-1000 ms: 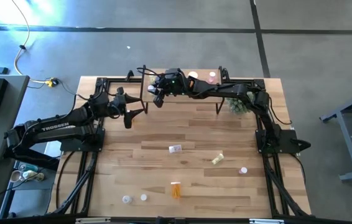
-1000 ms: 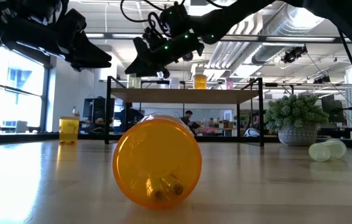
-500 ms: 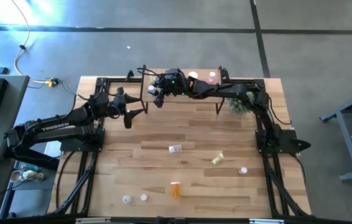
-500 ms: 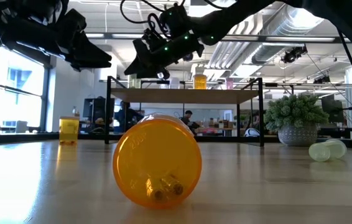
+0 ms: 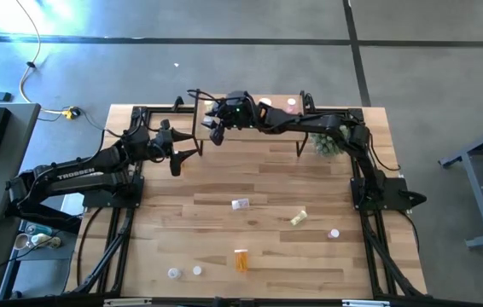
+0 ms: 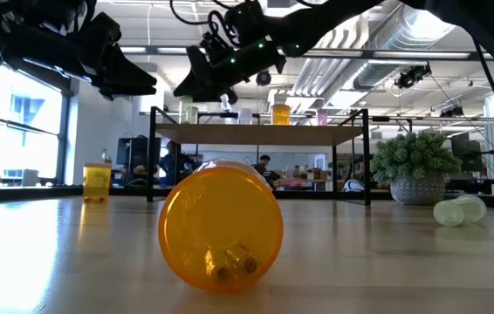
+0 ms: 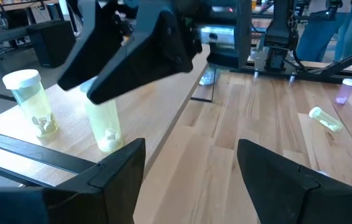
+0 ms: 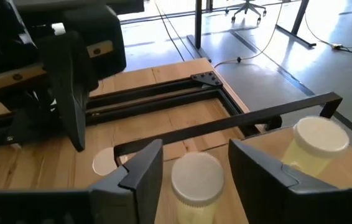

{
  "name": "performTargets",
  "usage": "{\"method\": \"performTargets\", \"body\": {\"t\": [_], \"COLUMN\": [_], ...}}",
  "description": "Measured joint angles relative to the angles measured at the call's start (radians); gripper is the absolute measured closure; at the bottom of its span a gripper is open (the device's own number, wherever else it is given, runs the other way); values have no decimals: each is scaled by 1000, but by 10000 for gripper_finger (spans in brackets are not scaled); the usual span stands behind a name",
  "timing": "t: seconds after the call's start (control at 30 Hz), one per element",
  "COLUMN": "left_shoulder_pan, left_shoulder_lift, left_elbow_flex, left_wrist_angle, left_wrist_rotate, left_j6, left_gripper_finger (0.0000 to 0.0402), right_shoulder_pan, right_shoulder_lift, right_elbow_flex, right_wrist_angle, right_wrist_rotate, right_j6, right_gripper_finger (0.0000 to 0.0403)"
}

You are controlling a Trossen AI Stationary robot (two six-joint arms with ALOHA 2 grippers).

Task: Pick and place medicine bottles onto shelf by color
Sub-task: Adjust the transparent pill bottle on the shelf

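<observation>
— Hovering over the left end of the shelf (image 5: 250, 109), the right gripper (image 8: 191, 165) is standing with its fingers parted; a white-capped yellow-green bottle (image 8: 194, 186) is standing upright between them, and I cannot tell if they are touching it. Its twin (image 8: 316, 146) is standing just beside.

— And the left gripper (image 7: 191, 165)?

— It is waiting near the shelf's left side, fingers spread, holding nothing. An orange bottle (image 6: 97, 181) is standing on the table beside it.

— How far is the task going?

— I am judging it as roughly half done. An orange (image 5: 264, 104) and a pink bottle (image 5: 290, 106) are also standing on the light wooden top. Several are lying on the plank table (image 5: 224, 192): a translucent orange cylinder (image 5: 241, 259), a yellow-green one (image 5: 298, 217), a clear one (image 5: 240, 204), and two small white ones (image 5: 185, 272).
</observation>
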Motion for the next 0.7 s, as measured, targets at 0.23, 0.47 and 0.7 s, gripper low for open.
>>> {"method": "performTargets", "body": {"t": [0.23,0.47,0.7], "left_shoulder_pan": [0,0,0], "left_shoulder_lift": [0,0,0], "left_elbow_flex": [0,0,0], "left_wrist_angle": [0,-7,-10], "left_wrist_rotate": [0,0,0], "left_j6": [0,0,0], "left_gripper_finger": [156,156,156], "right_shoulder_pan": [0,-4,-38], "right_shoulder_lift": [0,-1,-2], "right_elbow_flex": [72,230,407], "right_wrist_angle": [-86,-276,-495], "right_wrist_rotate": [0,0,101], "right_j6": [-1,-47,-150], "right_gripper_finger": [229,229,229]}}
